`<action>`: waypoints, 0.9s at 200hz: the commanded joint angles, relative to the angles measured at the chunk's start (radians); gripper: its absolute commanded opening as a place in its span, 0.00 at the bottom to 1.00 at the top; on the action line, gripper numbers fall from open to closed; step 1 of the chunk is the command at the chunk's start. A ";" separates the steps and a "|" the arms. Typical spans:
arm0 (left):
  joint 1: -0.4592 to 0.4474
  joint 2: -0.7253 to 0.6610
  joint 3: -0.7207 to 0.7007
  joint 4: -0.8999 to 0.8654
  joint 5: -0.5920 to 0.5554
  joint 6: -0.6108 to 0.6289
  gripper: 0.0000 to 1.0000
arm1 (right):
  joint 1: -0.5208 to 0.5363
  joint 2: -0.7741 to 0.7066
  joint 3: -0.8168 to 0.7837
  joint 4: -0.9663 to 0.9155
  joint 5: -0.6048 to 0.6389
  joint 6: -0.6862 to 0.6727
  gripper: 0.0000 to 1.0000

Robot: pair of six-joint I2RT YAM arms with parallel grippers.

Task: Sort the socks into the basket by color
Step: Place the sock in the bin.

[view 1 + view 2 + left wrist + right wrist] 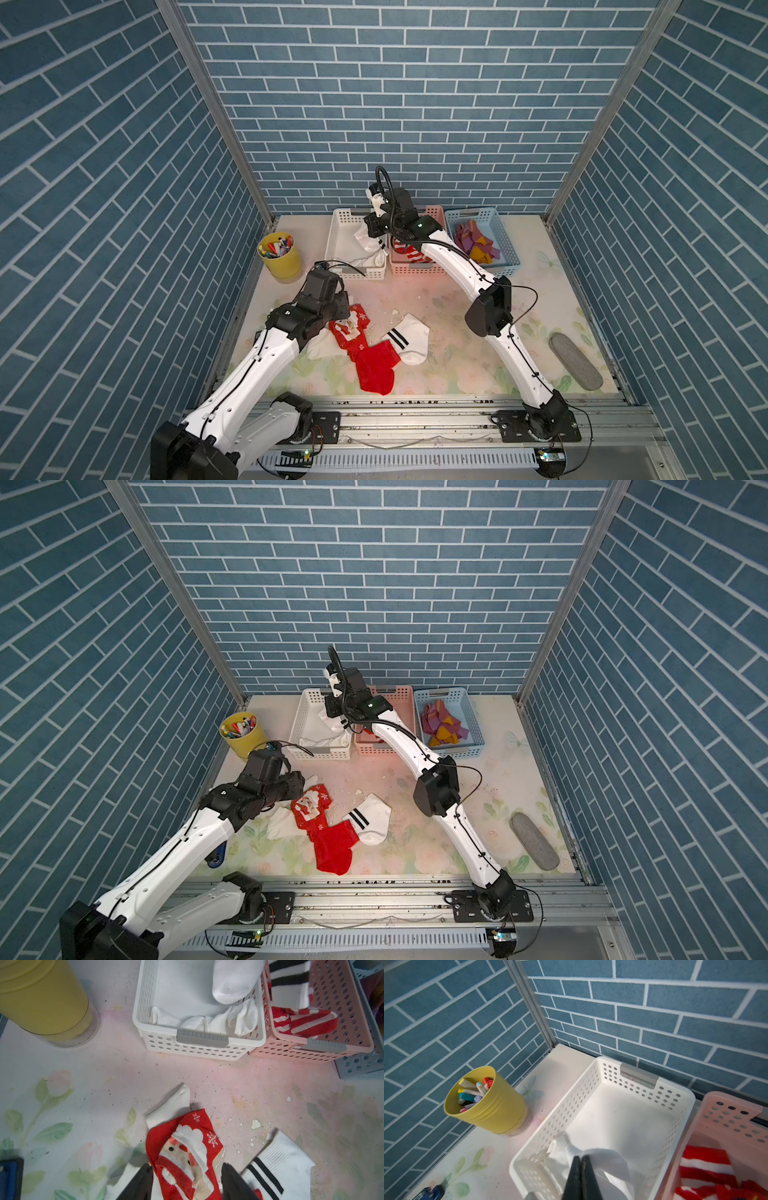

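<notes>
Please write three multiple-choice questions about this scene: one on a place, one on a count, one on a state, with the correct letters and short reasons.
1. Where are the mauve and mustard socks? A. on the table B. in the yellow cup C. in the blue basket
2. How many baskets are there? A. two B. three C. four
3. The jaws of the right gripper are: A. open, empty B. shut on a white black-banded sock C. shut on a marker
Key: C, seen in both top views; B, white basket, pink basket and the blue one; B, the right wrist view shows them closed on white fabric.
</notes>
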 commanded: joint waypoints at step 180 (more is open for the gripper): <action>0.007 -0.041 -0.027 -0.011 0.045 -0.030 0.59 | -0.005 0.163 0.031 0.395 0.012 0.188 0.56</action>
